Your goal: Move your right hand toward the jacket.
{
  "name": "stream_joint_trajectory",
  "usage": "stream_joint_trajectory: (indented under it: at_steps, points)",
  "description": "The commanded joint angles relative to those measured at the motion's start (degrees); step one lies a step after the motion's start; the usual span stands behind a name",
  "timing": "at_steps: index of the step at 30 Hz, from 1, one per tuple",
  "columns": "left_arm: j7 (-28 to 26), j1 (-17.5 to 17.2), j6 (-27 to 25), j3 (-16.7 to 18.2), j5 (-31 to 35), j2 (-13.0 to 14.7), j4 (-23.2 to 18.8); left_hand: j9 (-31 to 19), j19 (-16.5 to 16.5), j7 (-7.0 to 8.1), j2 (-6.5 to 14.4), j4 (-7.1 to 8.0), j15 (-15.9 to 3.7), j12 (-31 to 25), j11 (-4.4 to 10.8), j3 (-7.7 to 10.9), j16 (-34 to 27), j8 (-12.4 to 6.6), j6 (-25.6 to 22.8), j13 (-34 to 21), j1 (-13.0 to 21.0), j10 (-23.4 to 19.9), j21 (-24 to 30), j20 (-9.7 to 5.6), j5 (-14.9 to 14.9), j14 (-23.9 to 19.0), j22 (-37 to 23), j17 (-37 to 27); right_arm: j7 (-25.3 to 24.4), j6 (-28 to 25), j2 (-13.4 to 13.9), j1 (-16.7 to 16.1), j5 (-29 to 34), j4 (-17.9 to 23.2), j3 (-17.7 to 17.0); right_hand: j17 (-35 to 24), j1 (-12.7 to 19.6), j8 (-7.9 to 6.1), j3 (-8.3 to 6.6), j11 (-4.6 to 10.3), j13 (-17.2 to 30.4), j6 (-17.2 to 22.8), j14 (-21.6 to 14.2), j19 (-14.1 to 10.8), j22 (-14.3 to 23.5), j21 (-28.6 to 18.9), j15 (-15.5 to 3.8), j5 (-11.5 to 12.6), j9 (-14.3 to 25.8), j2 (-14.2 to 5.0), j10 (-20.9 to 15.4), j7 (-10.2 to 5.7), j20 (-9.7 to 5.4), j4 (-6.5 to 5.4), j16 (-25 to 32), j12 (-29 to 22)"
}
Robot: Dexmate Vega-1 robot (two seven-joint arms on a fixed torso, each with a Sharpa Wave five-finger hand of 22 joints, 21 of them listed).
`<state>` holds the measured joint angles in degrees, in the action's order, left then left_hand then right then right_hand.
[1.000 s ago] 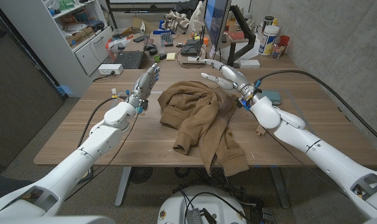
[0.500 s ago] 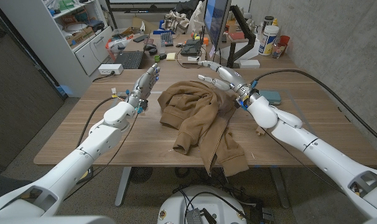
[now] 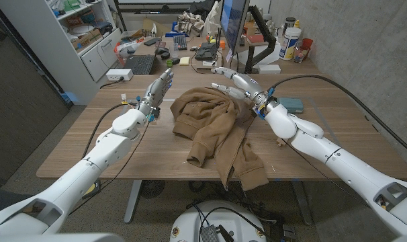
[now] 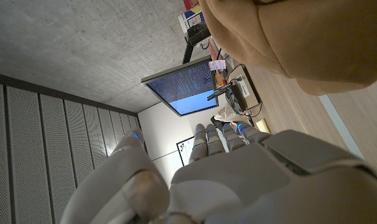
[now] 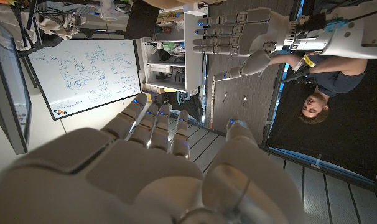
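- The table (image 3: 109, 144) is a wooden one, and it's the biggest thing here, with both arms coming in over it.
- The jacket (image 3: 217, 131) is a brown heap lying crumpled in the middle of the table, between the two hands, with one end hanging over the near edge. It also pokes into the left wrist view (image 4: 300, 37).
- The right hand (image 3: 236, 82) hovers at the jacket's far right corner, over its edge. Its fingers reach out straight, a bit apart, and hold nothing. Can't tell whether the fingertips touch the cloth. From its own wrist camera (image 5: 151, 180) the fingers look loosely extended.
- The left hand (image 3: 156, 91) sits up off the table just left of the jacket, not touching it. Its fingers are straight and close together, with nothing in them. It shows in the right wrist view too (image 5: 238, 34), and from its own camera (image 4: 226, 168).
- A monitor (image 3: 234, 20) stands on the cluttered desk behind the table.
- A keyboard (image 3: 140, 64) lies back there too.
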<state>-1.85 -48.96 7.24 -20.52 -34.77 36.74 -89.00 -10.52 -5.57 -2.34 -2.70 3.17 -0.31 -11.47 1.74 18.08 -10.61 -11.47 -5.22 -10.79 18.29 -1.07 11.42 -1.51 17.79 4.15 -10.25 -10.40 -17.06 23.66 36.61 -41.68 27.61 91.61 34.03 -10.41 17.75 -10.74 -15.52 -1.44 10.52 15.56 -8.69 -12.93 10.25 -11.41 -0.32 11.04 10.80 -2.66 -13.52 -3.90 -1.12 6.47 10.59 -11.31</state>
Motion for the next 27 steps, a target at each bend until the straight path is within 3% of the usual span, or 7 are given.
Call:
stream_joint_trajectory:
  at_steps: [1,27]
  points:
    - [0.67,0.52,-0.42,-0.23,-0.16,-0.07,0.37,-0.24,-0.41,-0.18,0.35,-0.12,0.11,-0.05,0.29,-0.32,-0.10,-0.09,-0.15,-0.09,0.21,0.00,-0.05,-0.05,-0.16,0.33,-0.19,-0.19,0.72,-2.47,0.74,0.80,3.21,0.55,1.74,-0.19,-0.44,-0.20,0.09,0.16,0.12,0.01,0.05,0.27,0.20,0.29,0.03,0.16,0.10,-0.08,-0.19,0.11,-0.12,-0.16,0.03,-0.50]
    - [-0.01,0.08,-0.54,-0.05,0.00,0.15,-1.89,-0.25,-0.63,-0.12,0.46,-0.09,0.05,-0.08,0.35,-0.58,-0.10,-0.04,-0.16,-0.09,0.33,-0.04,-0.05,0.01,-0.20,0.43,-0.20,-0.19,-0.38,-5.56,2.51,0.80,8.56,2.05,3.98,-0.15,-0.94,-0.29,0.44,0.41,0.12,0.00,0.14,0.55,0.20,0.28,-0.36,0.22,0.11,0.19,-0.23,0.01,-0.10,-0.27,0.03,-0.60]
